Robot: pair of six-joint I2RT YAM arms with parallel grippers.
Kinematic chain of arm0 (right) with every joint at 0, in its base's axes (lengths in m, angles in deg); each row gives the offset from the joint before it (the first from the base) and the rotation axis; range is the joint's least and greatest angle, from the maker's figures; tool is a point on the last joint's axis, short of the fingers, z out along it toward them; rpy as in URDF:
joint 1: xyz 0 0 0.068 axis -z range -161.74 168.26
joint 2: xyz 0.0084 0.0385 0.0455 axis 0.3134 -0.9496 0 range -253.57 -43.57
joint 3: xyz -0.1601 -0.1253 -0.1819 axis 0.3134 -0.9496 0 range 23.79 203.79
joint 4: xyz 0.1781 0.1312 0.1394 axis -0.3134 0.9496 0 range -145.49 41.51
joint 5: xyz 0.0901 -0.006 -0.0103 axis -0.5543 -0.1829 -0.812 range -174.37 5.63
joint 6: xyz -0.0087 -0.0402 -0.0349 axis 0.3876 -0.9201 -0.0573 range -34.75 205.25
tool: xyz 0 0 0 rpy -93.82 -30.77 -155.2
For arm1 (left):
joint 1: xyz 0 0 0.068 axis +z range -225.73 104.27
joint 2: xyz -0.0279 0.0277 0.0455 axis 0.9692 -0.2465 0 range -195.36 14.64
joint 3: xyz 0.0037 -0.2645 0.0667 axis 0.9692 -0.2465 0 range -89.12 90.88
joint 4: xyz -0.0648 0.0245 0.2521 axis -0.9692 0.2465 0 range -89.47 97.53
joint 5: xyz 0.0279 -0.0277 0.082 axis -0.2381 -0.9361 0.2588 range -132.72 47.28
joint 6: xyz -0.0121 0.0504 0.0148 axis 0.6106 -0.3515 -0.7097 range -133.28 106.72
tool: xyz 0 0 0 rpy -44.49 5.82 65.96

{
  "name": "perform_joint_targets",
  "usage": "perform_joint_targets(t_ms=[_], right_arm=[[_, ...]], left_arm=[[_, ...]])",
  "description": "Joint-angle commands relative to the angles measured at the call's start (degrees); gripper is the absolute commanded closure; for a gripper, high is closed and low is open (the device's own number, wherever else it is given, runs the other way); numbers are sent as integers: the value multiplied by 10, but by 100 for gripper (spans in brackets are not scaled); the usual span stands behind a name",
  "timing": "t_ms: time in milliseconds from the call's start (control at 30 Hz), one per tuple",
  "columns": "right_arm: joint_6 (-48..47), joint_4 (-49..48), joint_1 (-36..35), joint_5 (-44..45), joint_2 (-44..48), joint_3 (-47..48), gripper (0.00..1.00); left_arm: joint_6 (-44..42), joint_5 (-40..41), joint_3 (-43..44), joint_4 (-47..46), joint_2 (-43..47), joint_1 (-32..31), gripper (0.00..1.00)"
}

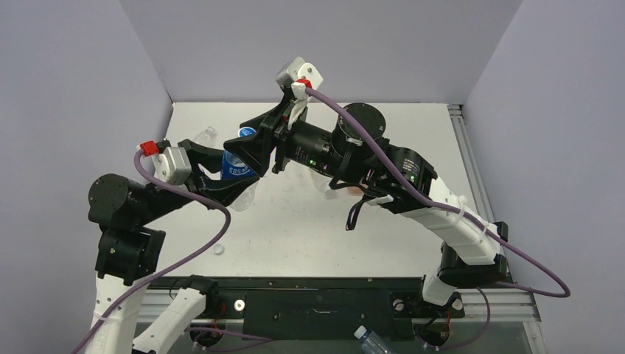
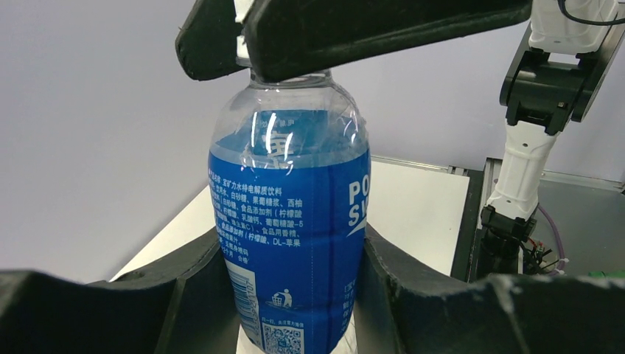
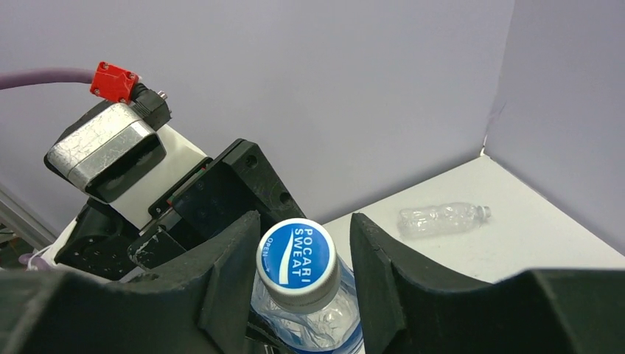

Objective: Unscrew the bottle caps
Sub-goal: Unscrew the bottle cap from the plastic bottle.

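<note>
A blue-labelled bottle (image 2: 291, 221) stands upright, gripped on its lower body by my left gripper (image 2: 291, 302), which is shut on it. The bottle also shows in the top view (image 1: 237, 166), held above the table's back left. Its cap (image 3: 297, 254), blue on top with a white ridged rim, is on the neck. My right gripper (image 3: 302, 258) reaches over from above with its jaws on either side of the cap. The left finger is at the cap's edge and a gap shows on the right side. In the left wrist view the right gripper's fingers (image 2: 354, 29) hide the cap.
A clear capless bottle (image 3: 440, 219) lies on the table near the back wall, also in the top view (image 1: 206, 135). A loose white cap (image 1: 219, 249) lies near the left arm's base. Another bottle (image 1: 372, 341) lies below the table's front edge.
</note>
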State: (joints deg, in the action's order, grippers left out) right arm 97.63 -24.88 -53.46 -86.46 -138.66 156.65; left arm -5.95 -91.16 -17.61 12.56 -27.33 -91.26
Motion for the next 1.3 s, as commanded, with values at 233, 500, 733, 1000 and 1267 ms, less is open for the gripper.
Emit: perform_joint_targets(t_ms=[233, 500, 733, 1000, 1267], right_arm=[[-18, -28, -5, 48, 24, 1, 53], [-36, -22, -4, 40, 30, -3, 100], [-31, -51, 39, -205, 56, -20, 100], [140, -243, 91, -525, 59, -86, 98], [-48, -23, 55, -56, 76, -46, 22]], left_arm=[[13, 5, -6, -4, -2, -6, 100], [47, -9, -4, -21, -5, -8, 100], [238, -134, -18, -162, -15, -8, 100], [380, -169, 4, -239, -30, -30, 100], [157, -81, 8, -90, -23, -30, 100]])
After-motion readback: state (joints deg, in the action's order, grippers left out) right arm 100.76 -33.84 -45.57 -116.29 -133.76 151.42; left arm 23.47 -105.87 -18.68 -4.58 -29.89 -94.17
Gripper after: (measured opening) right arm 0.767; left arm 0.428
